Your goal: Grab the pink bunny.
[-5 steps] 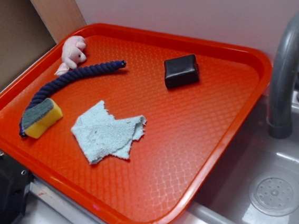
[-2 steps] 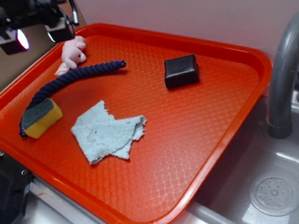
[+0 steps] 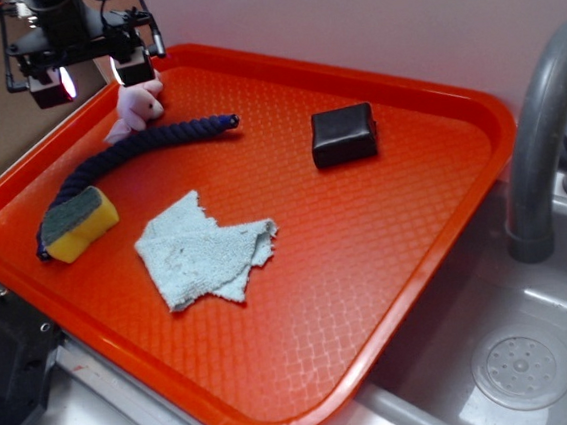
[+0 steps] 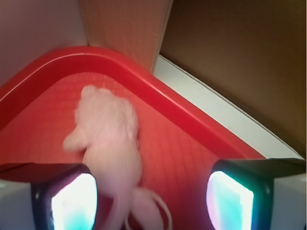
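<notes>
A robot gripper (image 3: 89, 78) hung above the far left corner of an orange tray (image 3: 392, 292), its two fingers (image 3: 48, 86) spread apart and holding nothing. The step in hand looked like the approach: lining up over the pink bunny (image 3: 137, 100), not yet closing on it. The bunny lay on the tray floor in that corner, close to the rim and just beyond the middle of a dark blue rope (image 3: 127, 154).

In the wrist view the bunny (image 4: 112, 153) sat off-centre, close against the left finger (image 4: 62, 201), with the right finger (image 4: 240, 196) well apart from it. Its long axis ran roughly from the tray corner toward the camera, rounded end toward the corner, thin trailing bits nearest the fingers. The next move probably called for shifting sideways to centre the toy, then lowering and closing.
</notes>
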Robot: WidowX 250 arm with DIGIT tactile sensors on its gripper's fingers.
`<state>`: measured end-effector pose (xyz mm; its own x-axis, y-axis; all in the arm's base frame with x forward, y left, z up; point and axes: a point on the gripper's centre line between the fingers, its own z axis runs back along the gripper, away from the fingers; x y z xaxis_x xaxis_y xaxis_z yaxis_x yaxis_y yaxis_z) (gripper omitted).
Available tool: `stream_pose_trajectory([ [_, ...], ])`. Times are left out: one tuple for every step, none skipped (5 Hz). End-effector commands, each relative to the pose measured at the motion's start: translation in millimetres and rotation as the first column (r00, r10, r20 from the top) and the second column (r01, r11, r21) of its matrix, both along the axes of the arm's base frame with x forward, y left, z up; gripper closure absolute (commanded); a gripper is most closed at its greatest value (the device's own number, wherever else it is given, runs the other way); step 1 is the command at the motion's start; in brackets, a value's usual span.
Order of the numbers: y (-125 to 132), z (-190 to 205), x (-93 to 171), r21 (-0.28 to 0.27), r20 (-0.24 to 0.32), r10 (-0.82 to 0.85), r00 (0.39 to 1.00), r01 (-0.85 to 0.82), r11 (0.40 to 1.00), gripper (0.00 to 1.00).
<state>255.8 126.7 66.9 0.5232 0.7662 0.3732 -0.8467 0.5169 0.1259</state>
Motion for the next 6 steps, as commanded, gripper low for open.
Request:
stream_pose_trajectory([
  [30.6, -6.8, 17.8, 0.043, 0.075, -0.011, 0.997, 0.007, 0.999, 0.00],
  [20.4, -23.8, 26.6, -0.051, 0.103, -0.112, 0.988, 0.118, 0.992, 0.00],
  [22.4, -32.2, 25.3, -0.098, 0.084, -0.132, 0.988, 0.140, 0.985, 0.00],
  [22.9, -36.7, 22.8, -0.068, 0.062, -0.151, 0.987, 0.155, 0.986, 1.00],
  [16.1, -18.3, 21.0, -0.032, 0.064, -0.198, 0.978, 0.200, 0.979, 1.00],
  [-7.6, 31.6, 25.0, -0.035, 0.073, -0.344, 0.936, 0.347, 0.937, 1.00],
])
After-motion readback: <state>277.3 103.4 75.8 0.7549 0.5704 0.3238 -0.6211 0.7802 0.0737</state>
